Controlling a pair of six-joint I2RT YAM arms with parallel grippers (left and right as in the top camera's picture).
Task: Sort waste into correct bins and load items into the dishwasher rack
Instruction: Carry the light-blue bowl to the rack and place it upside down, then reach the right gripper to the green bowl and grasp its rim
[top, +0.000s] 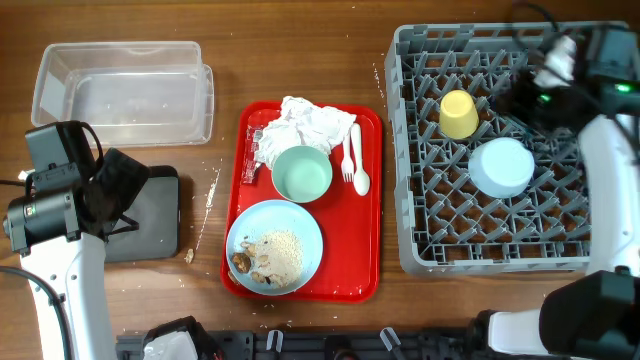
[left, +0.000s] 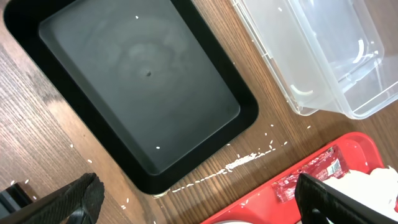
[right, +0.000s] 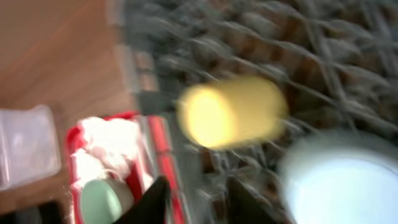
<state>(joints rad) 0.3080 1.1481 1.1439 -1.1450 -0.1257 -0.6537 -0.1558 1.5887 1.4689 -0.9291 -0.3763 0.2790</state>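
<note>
Already the yellow cup (top: 459, 114) and the light blue bowl (top: 501, 166), mouth-down likely for draining, sat in the dishwasher rack (top: 490, 262) at frame right; both arms' jaws gaped empty

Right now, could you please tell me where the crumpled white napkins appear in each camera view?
Overhead: the napkins lie at the upper end of the red tray, just above the green bowl.
Left wrist: bottom right corner, beside the red wrapper.
Right wrist: lower left, blurred.
Shared landmark: the red tray, under them in every view.
</note>
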